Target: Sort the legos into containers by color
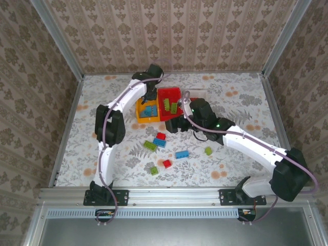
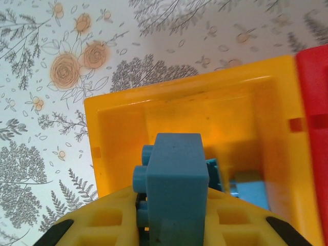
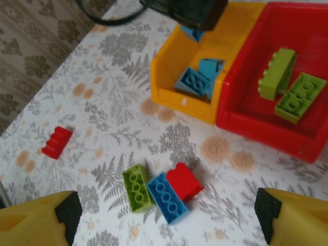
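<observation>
We count three bins in a row: an orange-yellow open plastic bin (image 1: 141,118) on the left, a red open plastic bin (image 1: 169,92) on its right and a whitish bin to the right of the red one. The red bin holds two green studded plastic bricks (image 3: 277,73). The orange-yellow bin holds at least two blue studded bricks (image 3: 190,82); they overlap, so the exact count is unclear.

Loose on the floral bench (image 1: 236,102), the top view gives us seven: three green, two blue, two red. Three of them touch in a cluster: green brick (image 3: 137,187), blue brick (image 3: 166,199), red brick (image 3: 184,180). The right wrist view also has a long red brick (image 3: 57,142) lying well apart, left of that cluster.

Left arm: stretched far out from its base, elbow raised. The left tool (image 1: 149,97) points down over the orange-yellow bin, clenched on a short blue brick (image 2: 175,174) held over the bin's open top.

Right arm: bent at the elbow by the bench's right edge, forearm running left across the bench. The right tool (image 3: 166,218) is released, fingers wide, near the red bin's near wall. The cluster shows between its fingers in its wrist view.
</observation>
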{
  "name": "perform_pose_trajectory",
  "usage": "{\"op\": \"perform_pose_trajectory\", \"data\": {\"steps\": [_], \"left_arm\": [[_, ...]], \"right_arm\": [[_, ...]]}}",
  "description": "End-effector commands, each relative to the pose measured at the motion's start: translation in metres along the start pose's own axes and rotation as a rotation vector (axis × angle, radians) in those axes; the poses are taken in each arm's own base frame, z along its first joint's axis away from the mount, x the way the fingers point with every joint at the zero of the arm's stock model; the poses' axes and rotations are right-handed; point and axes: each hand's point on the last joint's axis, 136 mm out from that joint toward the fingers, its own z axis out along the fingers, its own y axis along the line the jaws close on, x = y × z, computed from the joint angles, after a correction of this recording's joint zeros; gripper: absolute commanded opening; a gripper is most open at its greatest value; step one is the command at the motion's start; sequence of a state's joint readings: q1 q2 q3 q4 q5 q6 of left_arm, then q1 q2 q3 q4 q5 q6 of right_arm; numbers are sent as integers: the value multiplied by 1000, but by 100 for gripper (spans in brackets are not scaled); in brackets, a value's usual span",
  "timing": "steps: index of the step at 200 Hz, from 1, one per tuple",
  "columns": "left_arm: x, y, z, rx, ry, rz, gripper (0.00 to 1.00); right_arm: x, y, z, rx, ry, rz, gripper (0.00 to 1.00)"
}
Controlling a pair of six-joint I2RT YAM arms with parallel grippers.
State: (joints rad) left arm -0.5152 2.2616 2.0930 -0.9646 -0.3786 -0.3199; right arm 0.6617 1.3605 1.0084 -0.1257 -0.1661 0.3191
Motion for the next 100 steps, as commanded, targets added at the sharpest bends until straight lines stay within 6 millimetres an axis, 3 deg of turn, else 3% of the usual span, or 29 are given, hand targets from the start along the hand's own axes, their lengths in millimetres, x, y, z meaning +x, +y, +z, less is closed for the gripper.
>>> {"op": "perform_pose_trajectory", "data": {"steps": [1,34,57,72,100], "left_arm": [[8,20,2,-105,50,11,22],[17,17,16,-125,88,22,25],[20,14,18,-116,99,23,46],[18,11,10,-105,83,26,55],[5,10,-21,-69,23,6,58]], "right_arm": [[-28,16,9,-71,-78,19,91],[-33,18,19,-95,-78,53,91],[-29,17,21,-95,-69,59,92],[-25,16,21,-91,-61,61,92],[-20,15,22,-90,-51,54,92]]}}
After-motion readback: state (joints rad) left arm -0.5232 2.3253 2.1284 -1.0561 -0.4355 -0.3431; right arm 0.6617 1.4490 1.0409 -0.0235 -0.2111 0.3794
